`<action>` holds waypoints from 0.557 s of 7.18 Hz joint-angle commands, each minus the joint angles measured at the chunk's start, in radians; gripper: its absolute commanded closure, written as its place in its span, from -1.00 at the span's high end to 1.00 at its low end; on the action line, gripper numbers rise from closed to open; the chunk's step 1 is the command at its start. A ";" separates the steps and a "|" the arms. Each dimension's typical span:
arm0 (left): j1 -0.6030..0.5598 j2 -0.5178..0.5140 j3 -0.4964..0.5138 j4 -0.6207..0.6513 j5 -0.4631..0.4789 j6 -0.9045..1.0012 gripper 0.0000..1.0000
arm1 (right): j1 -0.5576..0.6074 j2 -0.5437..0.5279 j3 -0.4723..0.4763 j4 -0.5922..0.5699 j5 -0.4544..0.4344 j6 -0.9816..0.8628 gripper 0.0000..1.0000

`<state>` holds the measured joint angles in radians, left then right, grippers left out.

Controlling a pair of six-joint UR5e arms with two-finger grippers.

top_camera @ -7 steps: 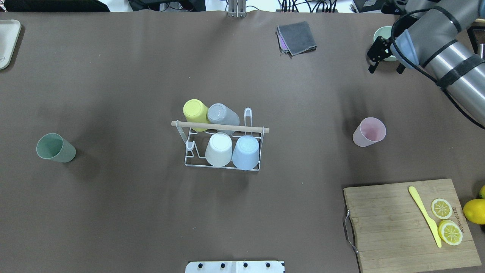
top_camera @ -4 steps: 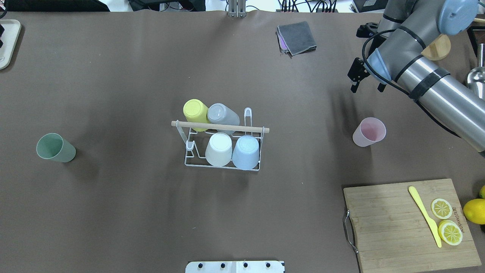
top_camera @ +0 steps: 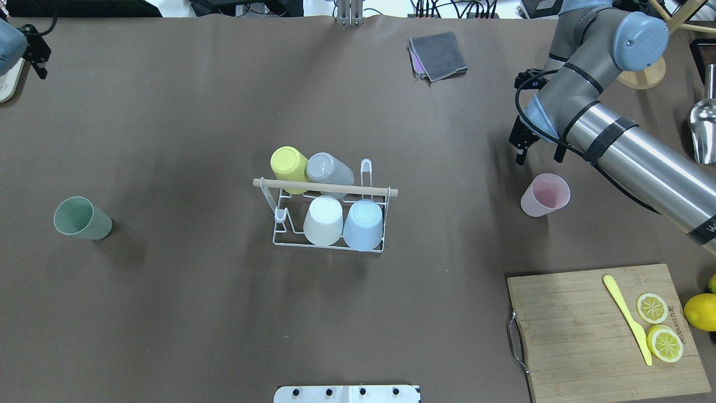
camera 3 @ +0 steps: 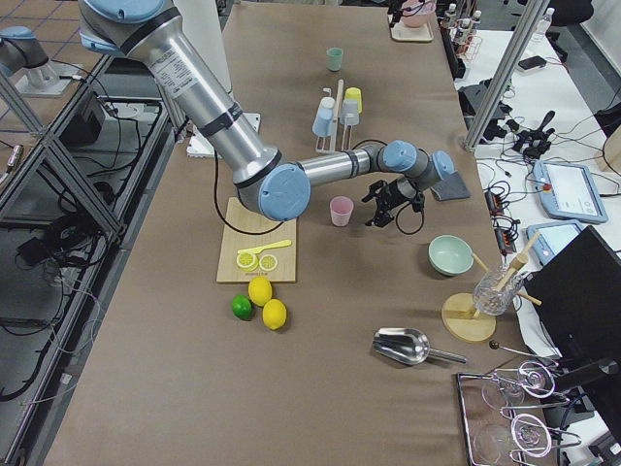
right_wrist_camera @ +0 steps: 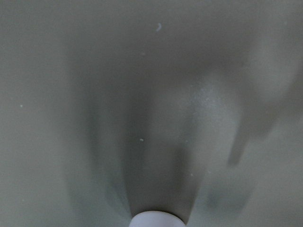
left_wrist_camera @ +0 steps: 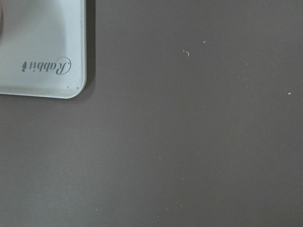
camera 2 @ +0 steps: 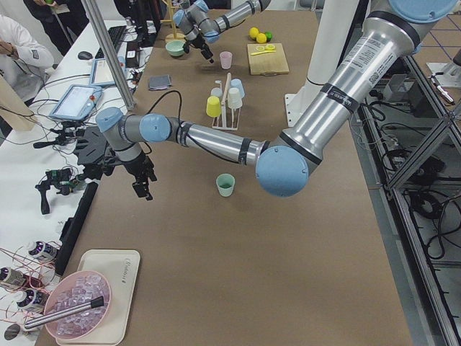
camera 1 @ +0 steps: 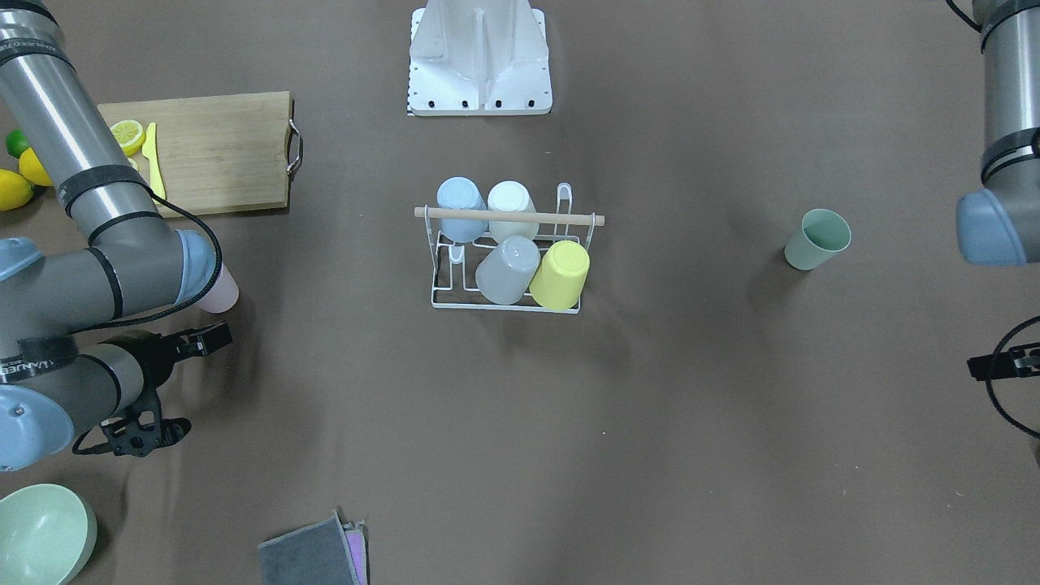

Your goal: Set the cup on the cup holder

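The right gripper (top_camera: 538,155) hangs with jaws spread and empty, just beside the upright pink cup (top_camera: 545,194), well apart from the cup holder (top_camera: 324,187) at the middle of the table (top_camera: 168,308). The left gripper (camera 2: 142,189) has its jaws spread too.

On your brown table cover (top_camera: 168,313) you can see a pale wooden cutting board with a metal handle (top_camera: 582,319), at the lower right of the overhead view. A yellow plastic knife (top_camera: 627,320) lies on it, just beside two lemon slices (top_camera: 651,307). A whole yellow lemon (top_camera: 700,312) sits just off the board's edge, with a green lime (camera 3: 242,307) near it. A folded dark grey cloth (top_camera: 439,55) lies at the far side, something purple under it. You also have a pale green bowl (camera 1: 41,532), a shiny metal scoop (camera 3: 403,343) and a white tray with script lettering (left_wrist_camera: 42,47)
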<state>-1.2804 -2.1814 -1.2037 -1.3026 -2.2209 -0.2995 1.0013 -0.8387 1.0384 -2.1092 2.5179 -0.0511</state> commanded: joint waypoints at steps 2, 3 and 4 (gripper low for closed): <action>0.114 -0.030 -0.005 0.035 -0.014 -0.010 0.96 | -0.038 0.058 -0.076 -0.109 -0.011 -0.064 1.00; 0.118 -0.032 -0.005 0.084 -0.117 0.011 0.96 | -0.062 0.084 -0.110 -0.124 -0.014 -0.062 1.00; 0.119 -0.032 -0.005 0.136 -0.188 0.037 0.96 | -0.084 0.084 -0.113 -0.130 -0.030 -0.061 1.00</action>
<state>-1.1682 -2.2113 -1.2084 -1.2247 -2.3226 -0.2892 0.9444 -0.7659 0.9414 -2.2263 2.5019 -0.1126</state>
